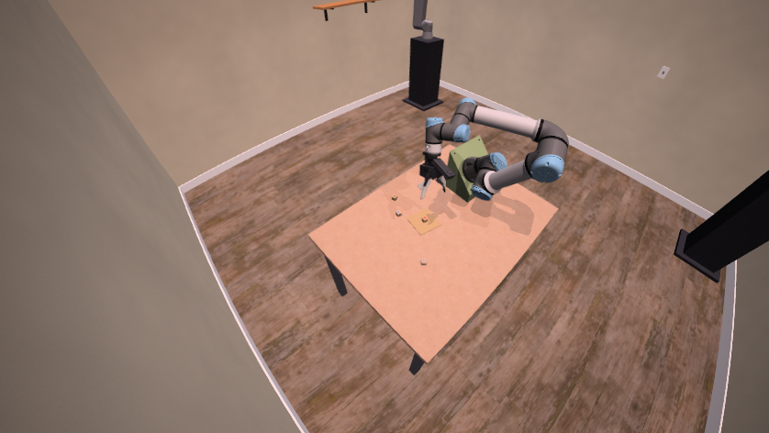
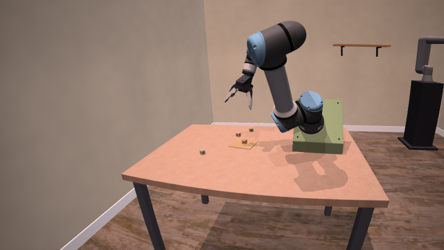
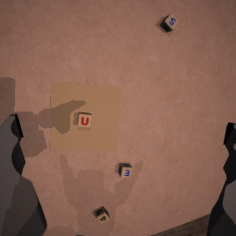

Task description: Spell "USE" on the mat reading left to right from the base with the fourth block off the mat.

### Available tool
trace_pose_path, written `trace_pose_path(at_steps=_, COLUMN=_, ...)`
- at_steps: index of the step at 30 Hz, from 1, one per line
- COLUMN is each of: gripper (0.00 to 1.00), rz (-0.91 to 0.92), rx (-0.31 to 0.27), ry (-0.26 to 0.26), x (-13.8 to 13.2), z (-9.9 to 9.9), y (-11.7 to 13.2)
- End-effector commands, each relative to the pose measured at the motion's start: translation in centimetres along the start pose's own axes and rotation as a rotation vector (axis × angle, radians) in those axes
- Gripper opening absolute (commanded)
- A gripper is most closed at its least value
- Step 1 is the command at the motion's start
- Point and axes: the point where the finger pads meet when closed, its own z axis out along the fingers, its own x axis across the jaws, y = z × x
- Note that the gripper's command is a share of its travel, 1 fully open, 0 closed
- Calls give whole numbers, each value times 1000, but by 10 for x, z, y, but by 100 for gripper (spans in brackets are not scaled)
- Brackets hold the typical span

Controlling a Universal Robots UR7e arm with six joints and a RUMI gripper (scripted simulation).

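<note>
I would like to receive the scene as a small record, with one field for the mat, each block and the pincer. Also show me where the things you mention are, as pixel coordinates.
mat: tan square point(image 1: 418, 227) point(image 2: 236, 144) point(image 3: 102, 140), on table
U block point(image 1: 424, 219) point(image 2: 243, 141) point(image 3: 85, 120): on mat, red letter
E block point(image 1: 398, 213) point(image 2: 238, 134) point(image 3: 125, 171): off mat, blue letter
S block point(image 1: 423, 262) point(image 2: 202, 151) point(image 3: 170, 22): off mat, blue letter
fourth block point(image 1: 394, 197) point(image 2: 250, 130) point(image 3: 102, 215): off mat, dark letter, unclear
pincer point(image 1: 433, 194) point(image 2: 238, 105) point(image 3: 124, 120): open, above table
word: unfinished
</note>
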Motion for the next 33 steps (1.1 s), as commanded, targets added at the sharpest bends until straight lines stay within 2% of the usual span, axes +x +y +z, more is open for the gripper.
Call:
trace_pose_path(at_steps=1, gripper=100, rz=-12, rx=31, ry=-44, x=28, z=15, y=-10)
trace_pose_path(at_steps=8, gripper=100, rz=-29, rx=98, ry=-138, x=80, z=73, y=-42)
trace_pose_path(at_steps=15, gripper=100, rz=-35, rx=149, ry=-219, x=112, z=136, y=-71)
trace_pose_path(at_steps=17, gripper=100, rz=-35, rx=149, ry=-219, x=112, z=136, y=-71)
trace_pose_path(at_steps=21, gripper=100, rz=-35, rx=169, ry=-251, x=121, z=164, y=-83)
trace_pose_path(at_steps=25, gripper=100, rz=-35, rx=181, ry=-273, x=126, z=183, y=-92)
trace_pose_path(at_steps=33, gripper=100, rz=-34, rx=188, ry=-285, x=128, z=194, y=-96)
